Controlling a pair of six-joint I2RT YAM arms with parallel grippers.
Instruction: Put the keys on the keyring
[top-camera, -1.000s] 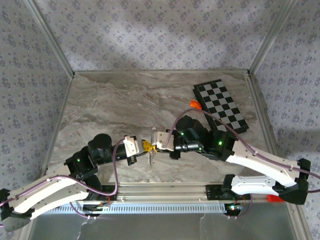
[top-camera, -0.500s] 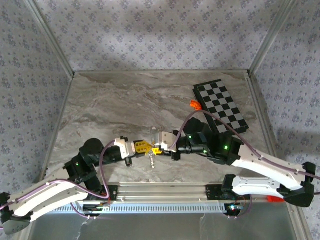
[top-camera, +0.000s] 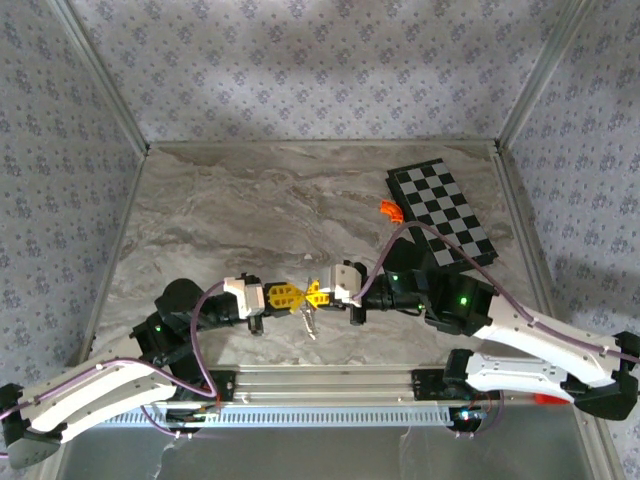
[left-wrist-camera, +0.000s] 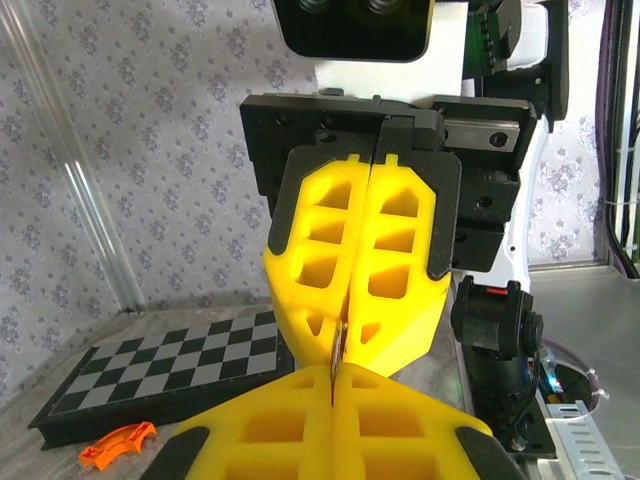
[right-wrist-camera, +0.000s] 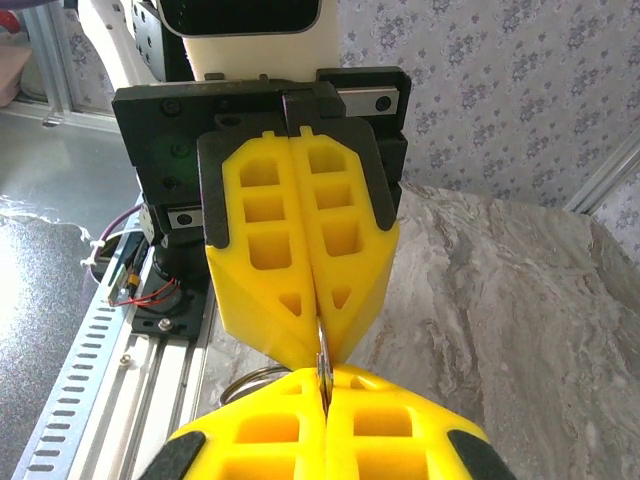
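**A:** Largest first?

**B:** Grey marble table (top-camera: 230, 210). A black-and-white checkerboard (top-camera: 440, 212) lies flat in the upper right of the overhead frame.

**A:** And the claws?

**B:** The left gripper (top-camera: 286, 296) and right gripper (top-camera: 317, 293) meet tip to tip at lower centre, near the table's front edge. On each, the yellow fingers (left-wrist-camera: 405, 315) are pressed flat together with no gap.

**A:** Holding anything?

**B:** The left one pinches the keyring (right-wrist-camera: 250, 384). Its wire loop curves out under those tips, lower left in the right wrist view. The right one has a thin metal edge in its seam. I cannot tell whether that is key or ring.

**A:** Small items?

**B:** An orange curved piece (top-camera: 390, 208) sits just beside the board's left edge. The keys (top-camera: 306, 322) hang just below where the tips meet. They are silvery and too small for detail.
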